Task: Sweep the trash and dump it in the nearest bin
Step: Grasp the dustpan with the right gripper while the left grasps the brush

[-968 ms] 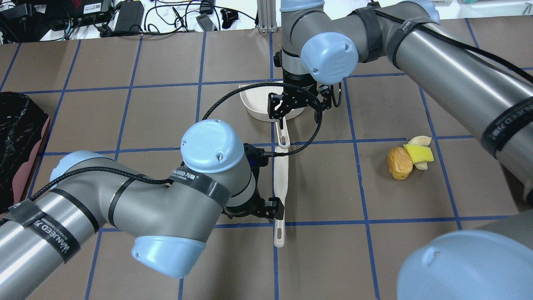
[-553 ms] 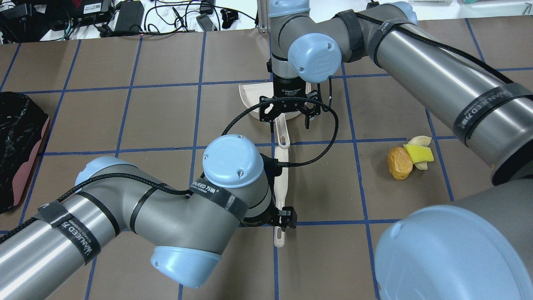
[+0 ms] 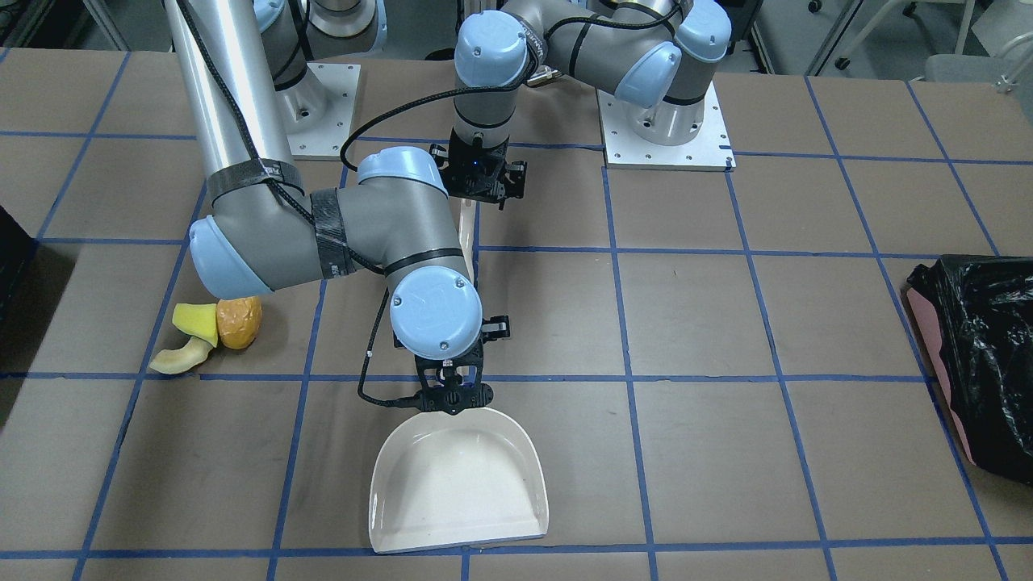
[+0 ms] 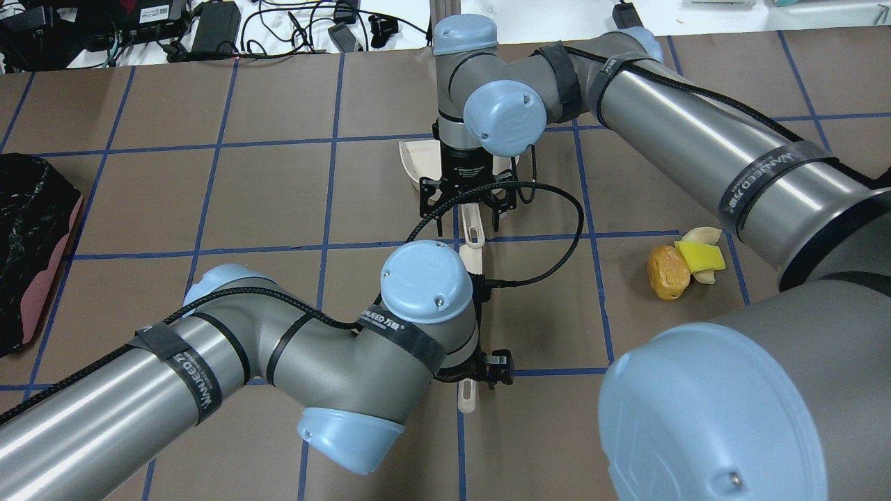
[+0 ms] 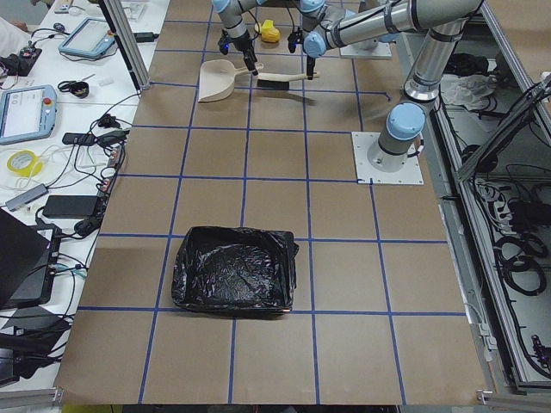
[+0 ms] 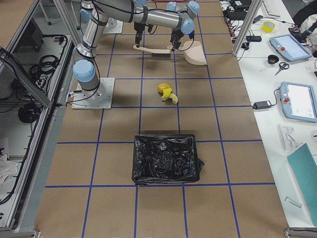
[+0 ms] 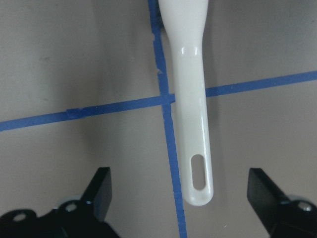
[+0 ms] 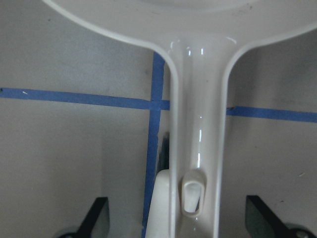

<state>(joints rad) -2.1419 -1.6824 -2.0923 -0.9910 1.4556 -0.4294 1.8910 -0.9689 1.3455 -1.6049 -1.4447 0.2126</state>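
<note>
The trash lies in one pile: a yellow wedge, a brown-orange lump and a pale peel slice, at the right in the overhead view and the left in the front view. The dark bin stands past the pile at the table's right end and shows as a sliver in the front view. My left gripper is open, astride the end of a cream brush handle, not touching it. My right gripper is open, astride the cream dustpan's handle.
The pink bin lined with a black bag stands at the table's left end. The brush and dustpan lie end to end along a blue tape line mid-table. Cables and electronics lie beyond the far edge.
My left gripper has moved right and nearer, over the brush handle's end. My right gripper has moved left and nearer, over the dustpan handle. Both stay open. The trash has not moved.
</note>
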